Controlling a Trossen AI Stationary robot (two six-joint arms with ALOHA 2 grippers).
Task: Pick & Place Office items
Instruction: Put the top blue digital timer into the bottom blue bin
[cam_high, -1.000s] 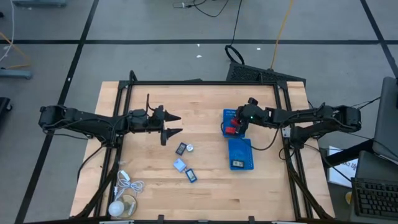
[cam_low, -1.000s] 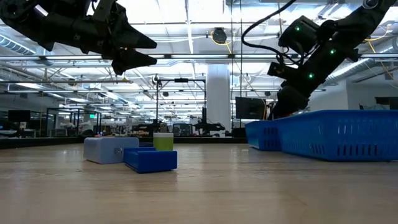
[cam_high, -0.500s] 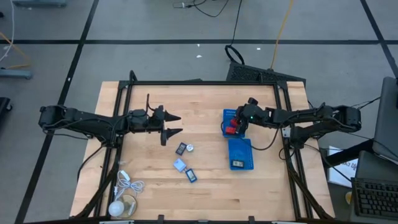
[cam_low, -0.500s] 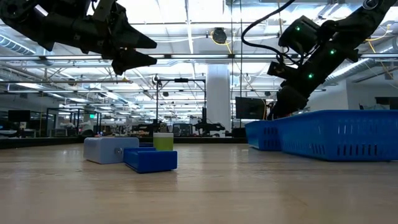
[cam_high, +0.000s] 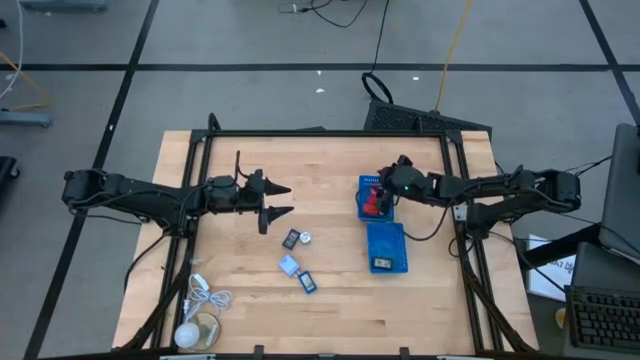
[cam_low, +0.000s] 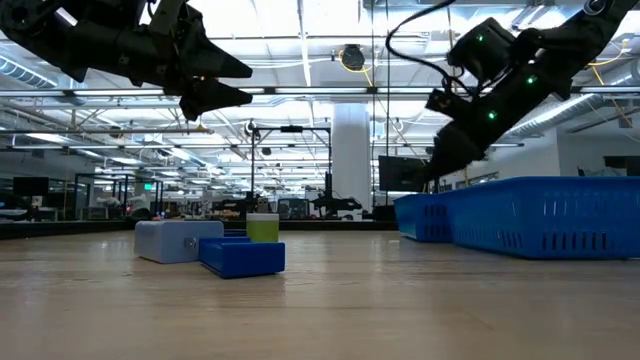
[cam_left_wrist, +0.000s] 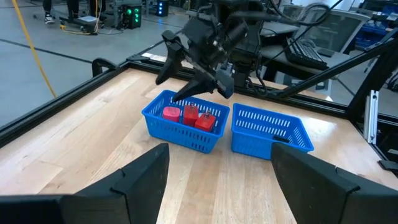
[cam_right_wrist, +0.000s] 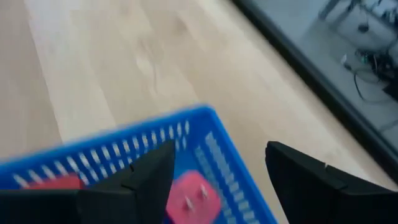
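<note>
two blue trays (cam_high: 386, 247) | coiled white cable (cam_high: 207, 298) | wooden table (cam_high: 330, 165)

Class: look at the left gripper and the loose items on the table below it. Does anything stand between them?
Nothing visible does. The left gripper hangs open above bare wood, and the loose items lie uncovered on the table nearby.

Wooden table (cam_high: 330, 165), trays (cam_high: 386, 247), office items (cam_high: 298, 268)

I am working in a robotics lab or industrial workshop: my wooden table (cam_high: 330, 160) is sitting inside a black metal frame (cam_high: 205, 135) on a grey concrete floor (cam_high: 250, 40) marked with black tape lines. Cables (cam_high: 455, 40) are trailing beyond its far edge, and equipment racks (cam_low: 290, 170) are standing under strip lights.
</note>
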